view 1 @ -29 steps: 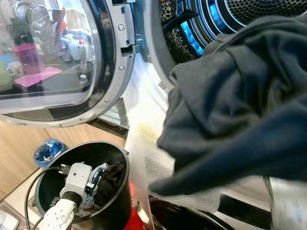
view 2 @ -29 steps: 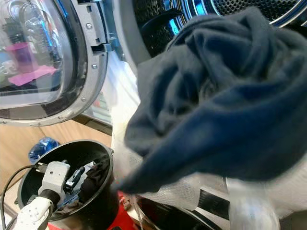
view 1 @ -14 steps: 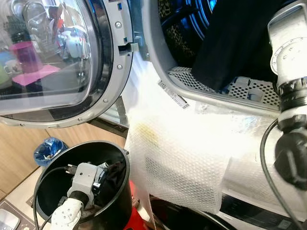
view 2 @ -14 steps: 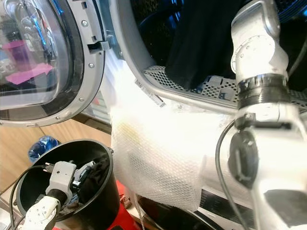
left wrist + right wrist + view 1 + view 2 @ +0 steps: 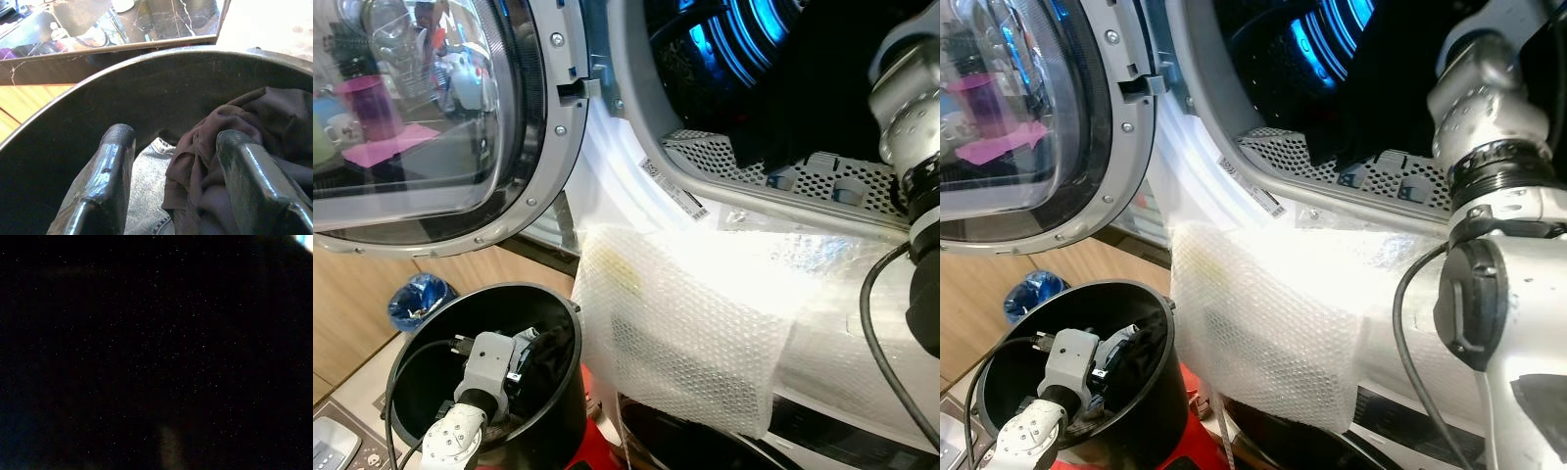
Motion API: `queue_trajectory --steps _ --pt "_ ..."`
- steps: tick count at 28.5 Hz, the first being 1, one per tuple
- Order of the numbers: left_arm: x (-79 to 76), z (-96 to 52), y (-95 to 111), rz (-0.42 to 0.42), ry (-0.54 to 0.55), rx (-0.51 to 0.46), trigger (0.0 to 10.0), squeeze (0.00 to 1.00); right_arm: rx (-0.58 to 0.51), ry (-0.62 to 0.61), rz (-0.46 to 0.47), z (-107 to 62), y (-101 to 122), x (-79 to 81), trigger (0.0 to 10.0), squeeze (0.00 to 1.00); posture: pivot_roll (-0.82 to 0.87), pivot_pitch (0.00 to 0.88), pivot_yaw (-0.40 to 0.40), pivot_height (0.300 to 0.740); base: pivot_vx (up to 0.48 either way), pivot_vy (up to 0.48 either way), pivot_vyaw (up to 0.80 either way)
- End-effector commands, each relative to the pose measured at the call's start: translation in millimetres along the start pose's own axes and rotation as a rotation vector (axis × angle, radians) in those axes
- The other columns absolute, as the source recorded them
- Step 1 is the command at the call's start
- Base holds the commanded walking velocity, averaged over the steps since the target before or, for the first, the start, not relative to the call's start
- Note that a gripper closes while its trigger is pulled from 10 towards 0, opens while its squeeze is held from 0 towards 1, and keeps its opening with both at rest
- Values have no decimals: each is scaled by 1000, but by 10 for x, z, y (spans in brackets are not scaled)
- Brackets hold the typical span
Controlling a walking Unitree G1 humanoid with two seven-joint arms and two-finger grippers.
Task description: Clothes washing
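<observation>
Dark garment (image 5: pixel 822 88) hangs in the drum (image 5: pixel 724 59) at upper right on the right arm, fingers hidden so grip unknowable, while lower left the spread-fingered left gripper (image 5: pixel 171 161) reaches for dark clothes (image 5: pixel 254 142) left in the black bucket (image 5: pixel 421 333).

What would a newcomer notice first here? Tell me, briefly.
The open washing machine drum, glowing blue inside, with the right arm reaching into it beside a dark garment hanging inside the opening. Below on the left, the left end effector sits open inside a black bucket, around dark clothes.
</observation>
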State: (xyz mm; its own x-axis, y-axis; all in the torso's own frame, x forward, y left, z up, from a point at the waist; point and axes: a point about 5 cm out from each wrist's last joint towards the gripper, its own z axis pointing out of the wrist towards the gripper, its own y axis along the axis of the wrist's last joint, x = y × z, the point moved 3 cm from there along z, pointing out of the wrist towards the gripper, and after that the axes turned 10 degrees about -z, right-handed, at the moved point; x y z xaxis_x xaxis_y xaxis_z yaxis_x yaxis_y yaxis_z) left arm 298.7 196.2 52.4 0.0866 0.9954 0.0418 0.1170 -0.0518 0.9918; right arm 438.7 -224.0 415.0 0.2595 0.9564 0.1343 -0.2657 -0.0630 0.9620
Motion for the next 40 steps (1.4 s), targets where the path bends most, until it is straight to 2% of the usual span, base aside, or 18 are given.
queue_trajectory --steps 1,4,13,18,23,26,27,28,29,32,33,34,35,38,40 --pt "2 -27 -55 6 -2 25 10000 0 15 -6 -86 -1 -82 7 10000 0 -139 0 94 740 0 0 0" --pt "-8 -23 -45 2 -5 24 10000 0 22 -18 -56 1 -80 -7 10000 0 -138 0 93 740 0 0 0" --pt "-23 -38 -56 -1 -14 30 10000 0 -4 -17 -42 6 -10 -42 10000 0 -138 0 93 740 0 0 0" --pt "-29 -39 -59 -1 -17 32 10000 0 4 6 -41 3 -37 6 10000 0 -138 0 92 740 0 0 0" --pt "-39 -45 -63 -3 -20 34 10000 0 30 41 -185 -9 -102 115 10000 0 -134 0 92 740 0 0 0" --pt "-40 -46 -63 -2 -21 34 10000 0 27 25 -194 -8 -86 98 10000 0 -134 0 92 740 0 0 0" --pt "-41 -47 -63 -4 -22 35 10000 0 -7 -21 -251 -4 15 39 10000 0 -134 0 92 740 0 0 0" --pt "-41 -47 -63 -4 -22 35 10000 0 -7 -21 -251 -4 15 39 10000 0 -134 0 92 740 0 0 0" --pt "-44 -43 -63 -4 -26 38 10000 0 -30 -46 -314 -3 101 3 10000 0 -147 0 97 740 0 0 0" --pt "-73 -36 -79 -1 -42 49 10000 0 -18 -134 -333 2 164 -179 10000 0 -158 0 102 740 0 0 0" --pt "-73 -36 -79 -1 -42 49 10000 0 -18 -134 -333 2 164 -179 10000 0 -158 0 102 740 0 0 0" --pt "-87 -35 -80 3 -48 49 10000 0 -28 -217 -355 -4 246 -354 10000 0 -154 0 97 740 0 0 0" --pt "-88 -38 -77 3 -48 48 10000 0 -38 -254 -361 -10 291 -419 10000 0 -146 0 90 740 0 0 0" --pt "-51 -46 -64 -4 -22 39 10000 0 -94 -337 -257 -41 491 -570 10000 0 -144 0 89 740 0 0 0" --pt "-39 -53 -68 -4 -17 40 10000 0 -141 -357 -256 -60 611 -590 10000 0 -145 1 88 740 0 0 0"
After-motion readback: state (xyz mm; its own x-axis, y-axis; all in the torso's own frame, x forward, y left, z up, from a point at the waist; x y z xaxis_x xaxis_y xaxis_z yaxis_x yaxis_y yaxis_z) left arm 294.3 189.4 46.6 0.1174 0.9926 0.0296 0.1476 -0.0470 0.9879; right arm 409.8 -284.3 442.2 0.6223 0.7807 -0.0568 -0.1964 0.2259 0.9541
